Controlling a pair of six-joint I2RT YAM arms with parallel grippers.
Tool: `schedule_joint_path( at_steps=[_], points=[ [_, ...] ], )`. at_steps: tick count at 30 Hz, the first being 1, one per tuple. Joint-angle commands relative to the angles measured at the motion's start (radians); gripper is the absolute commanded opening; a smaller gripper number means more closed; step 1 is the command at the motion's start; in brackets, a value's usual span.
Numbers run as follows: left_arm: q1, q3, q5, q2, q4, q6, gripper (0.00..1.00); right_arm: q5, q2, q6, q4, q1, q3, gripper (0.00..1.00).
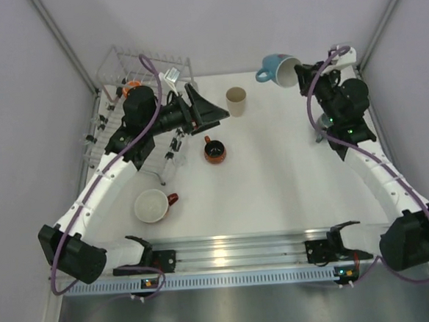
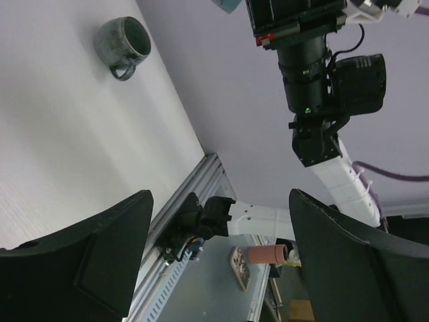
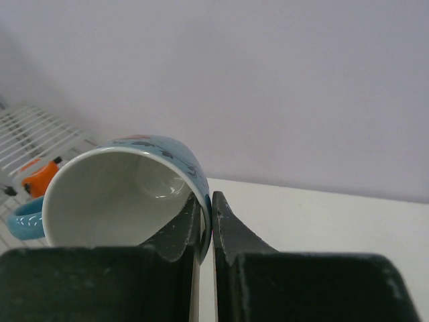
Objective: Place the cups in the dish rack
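Observation:
My right gripper (image 1: 302, 72) is shut on the rim of the light blue mug (image 1: 280, 68), one finger inside and one outside; the mug (image 3: 120, 194) is tipped on its side, lifted at the back right. My left gripper (image 1: 211, 111) is open and empty beside the dish rack (image 1: 119, 64), pointing right toward the beige tumbler (image 1: 236, 100). The orange mug (image 1: 130, 86) sits in the rack. The dark red-handled mug (image 1: 215, 152) stands mid-table; the mug in the left wrist view (image 2: 124, 43) is another, grey-green one. The white red-handled cup (image 1: 152, 205) stands near left.
The rack fills the back left corner, partly under my left arm. Walls close the table on the left, back and right. A metal rail (image 1: 235, 248) with the arm bases runs along the near edge.

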Motion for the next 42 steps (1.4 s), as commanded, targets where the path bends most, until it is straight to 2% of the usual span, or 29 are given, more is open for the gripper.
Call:
schedule_joint_path(
  at_steps=[1, 5, 14, 18, 24, 28, 31, 35, 36, 38, 39, 40, 42],
  points=[
    [0.006, -0.005, 0.116, 0.005, 0.167, -0.099, 0.88, -0.023, -0.093, -0.061, 0.195, 0.071, -0.026, 0.0],
    [0.007, -0.012, 0.122, 0.009, 0.17, -0.116, 0.88, -0.022, -0.164, -0.058, 0.204, 0.151, -0.066, 0.0],
    [0.009, -0.097, 0.181, 0.026, 0.405, -0.269, 0.86, -0.037, -0.239, -0.039, 0.259, 0.304, -0.17, 0.0],
    [0.007, -0.168, 0.21, 0.045, 0.586, -0.436, 0.8, -0.031, -0.244, -0.054, 0.278, 0.363, -0.173, 0.0],
    [0.007, -0.202, 0.214, 0.056, 0.618, -0.479, 0.76, -0.026, -0.238, -0.074, 0.304, 0.43, -0.175, 0.0],
    [0.007, -0.237, 0.223, 0.066, 0.731, -0.568, 0.73, -0.017, -0.233, -0.097, 0.315, 0.473, -0.181, 0.0],
    [0.007, -0.278, 0.217, 0.074, 0.861, -0.668, 0.65, -0.008, -0.23, -0.116, 0.321, 0.498, -0.193, 0.0],
    [0.007, -0.323, 0.211, 0.08, 0.968, -0.763, 0.43, -0.016, -0.222, -0.13, 0.36, 0.507, -0.225, 0.0],
    [0.009, -0.334, 0.211, 0.079, 0.973, -0.778, 0.34, -0.013, -0.224, -0.128, 0.374, 0.507, -0.247, 0.0],
    [0.007, -0.343, 0.205, 0.071, 0.973, -0.786, 0.22, -0.003, -0.224, -0.125, 0.39, 0.508, -0.261, 0.0],
    [0.007, -0.347, 0.205, 0.068, 0.973, -0.791, 0.07, 0.0, -0.219, -0.127, 0.388, 0.507, -0.264, 0.0],
    [0.007, -0.349, 0.205, 0.068, 0.973, -0.794, 0.0, -0.005, -0.216, -0.127, 0.387, 0.507, -0.265, 0.0],
    [0.009, -0.349, 0.204, 0.066, 0.974, -0.792, 0.0, -0.011, -0.21, -0.124, 0.387, 0.508, -0.267, 0.0]
  ],
)
